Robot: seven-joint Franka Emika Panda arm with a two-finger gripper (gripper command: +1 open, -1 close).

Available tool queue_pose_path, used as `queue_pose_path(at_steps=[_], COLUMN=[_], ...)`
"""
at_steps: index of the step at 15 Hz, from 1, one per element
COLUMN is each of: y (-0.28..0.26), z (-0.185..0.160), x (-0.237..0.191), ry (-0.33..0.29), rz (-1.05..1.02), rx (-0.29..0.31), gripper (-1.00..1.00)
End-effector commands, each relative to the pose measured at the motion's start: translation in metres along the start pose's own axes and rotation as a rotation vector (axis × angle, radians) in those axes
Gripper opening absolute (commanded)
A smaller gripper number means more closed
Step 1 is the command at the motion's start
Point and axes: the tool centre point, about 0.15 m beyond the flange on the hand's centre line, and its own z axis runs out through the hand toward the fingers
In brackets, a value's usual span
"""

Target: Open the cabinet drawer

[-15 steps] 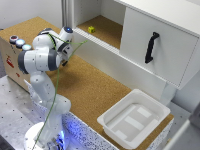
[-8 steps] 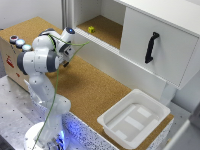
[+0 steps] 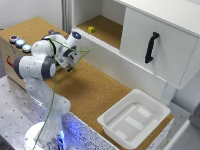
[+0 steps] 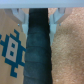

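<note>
The white cabinet (image 3: 150, 30) stands at the back on the exterior view's right. Its open cork-floored compartment (image 3: 102, 27) holds a small yellow block (image 3: 91, 29). Its white panel (image 3: 155, 47) is closed flush and bears a black vertical handle (image 3: 151, 47). My gripper (image 3: 70, 62) hangs over the cork table, far to the exterior view's left of the handle and beside a cardboard box (image 3: 12, 52). In the wrist view my gripper (image 4: 39, 20) shows its fingers (image 4: 20, 17) spread apart, with a dark band (image 4: 37, 55) running between them. I hold nothing.
A shallow white plastic tray (image 3: 135, 117) sits at the cork table's (image 3: 95, 90) front corner below the cabinet. The cardboard box carries coloured round buttons (image 3: 20, 42) on top. A green cable (image 3: 52, 100) hangs along my arm.
</note>
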Motion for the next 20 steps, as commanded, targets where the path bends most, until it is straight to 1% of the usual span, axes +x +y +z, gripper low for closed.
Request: queue_pose_path(at_steps=[1,7,10,11,13,14,16,17,19,20], y=[0.073,0.099,0.112,0.117,0.124,0.126,0.118,0.108,0.088,0.082], z=[0.009,-0.012,-0.019,-0.020,-0.023,-0.023,-0.027,-0.031,-0.043,-0.049], x=[0.011,0.021,0.027,0.028,0.027,0.027,0.026,0.024,0.020,0.018], ry=[0.002,0.041,0.037,0.035,0.036,0.020,0.005,-0.008,-0.041,-0.044], rz=[0.014,0.063,0.099,0.115,0.146,0.157,0.136,0.095,0.016,-0.003], rx=[0.091,0.069,0.059,0.068,0.055,0.052,0.016,-0.024,-0.081,-0.107], gripper=[-1.00,-1.00,-1.00,-1.00,-1.00,1.00,1.00,1.00,1.00,1.00])
